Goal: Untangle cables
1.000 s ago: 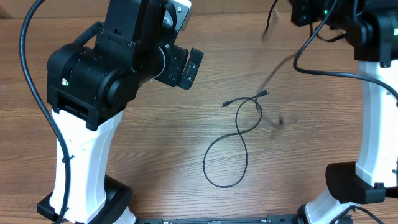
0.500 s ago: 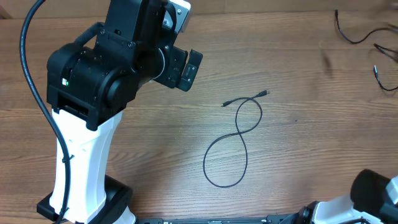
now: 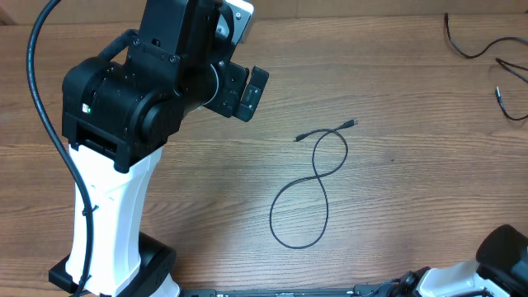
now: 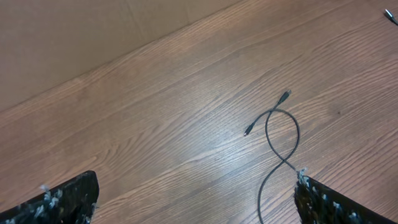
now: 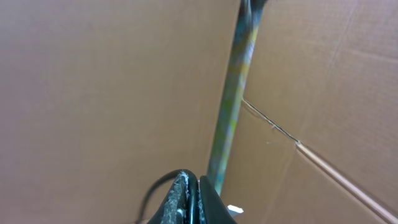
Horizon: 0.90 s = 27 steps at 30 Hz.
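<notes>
The looped cable (image 3: 318, 186) lies flat near the middle of the table (image 3: 396, 223). It is a thin black cord crossed twice over itself into a figure eight, with the smaller loop farther from the arm bases and the larger loop nearer them. Its two plug ends (image 3: 355, 123) stick out, apart from each other, at the top of the smaller loop.

Bare wood surrounds the cable on every side. There is a wide open stretch to its right and a narrower one to its left, up to the left arm (image 3: 124, 124). That arm's black housing overhangs the table up and to the left of the cable.

Far up and to the right, well apart from the looped cable, the corner cables (image 3: 470, 48) lie as loose black strands near the table's far edge. They run out of the overhead view on the right.

The left gripper (image 4: 196, 190) hangs up and to the left of the looped cable, its fingers (image 4: 62, 202) spread wide apart over bare wood. Beyond the cable the table ends at a cardboard wall (image 4: 74, 37).

The right arm (image 3: 505, 252) shows only at the lower right corner, well apart from the looped cable. The right gripper (image 5: 191, 198) points at brown cardboard with its fingers pressed together.

A small pale sticker (image 3: 86, 108) on the left arm's housing is too small to read.
</notes>
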{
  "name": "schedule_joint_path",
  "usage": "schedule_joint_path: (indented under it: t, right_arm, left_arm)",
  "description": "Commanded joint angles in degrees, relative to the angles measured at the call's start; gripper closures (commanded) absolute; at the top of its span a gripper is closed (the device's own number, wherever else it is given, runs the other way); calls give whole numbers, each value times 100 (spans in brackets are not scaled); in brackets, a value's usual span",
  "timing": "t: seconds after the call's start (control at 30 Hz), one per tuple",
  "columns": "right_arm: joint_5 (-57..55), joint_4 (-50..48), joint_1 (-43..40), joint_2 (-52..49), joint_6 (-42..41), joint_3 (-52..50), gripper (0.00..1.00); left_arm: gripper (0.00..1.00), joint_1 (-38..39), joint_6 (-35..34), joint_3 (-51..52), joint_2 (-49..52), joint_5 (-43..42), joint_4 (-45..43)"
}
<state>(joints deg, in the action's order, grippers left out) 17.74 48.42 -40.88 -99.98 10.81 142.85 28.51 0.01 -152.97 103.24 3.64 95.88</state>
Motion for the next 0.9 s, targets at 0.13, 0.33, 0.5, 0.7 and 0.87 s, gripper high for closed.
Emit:
schedule_joint_path:
  t: [0.13,0.33,0.5,0.7,0.87]
  right_arm:
    - [9,55,-584,-798,166,79,96]
    - [863,-101,-1161,-909,131,81,96]
    - [957,101,-1495,-953,105,79,96]
    - [955,535,-1609,-1261,131,-131,96]
    - [957,560,-1598,-1451,131,-964,96]
  left_arm:
    - [0,2,116,-13,-50,-9,7]
    - [0,2,131,-13,-39,-4,-15]
    - [0,2,129,-13,-37,-9,20]
    - [0,2,131,-13,-37,-9,22]
    - [0,2,131,-13,-37,-11,42]
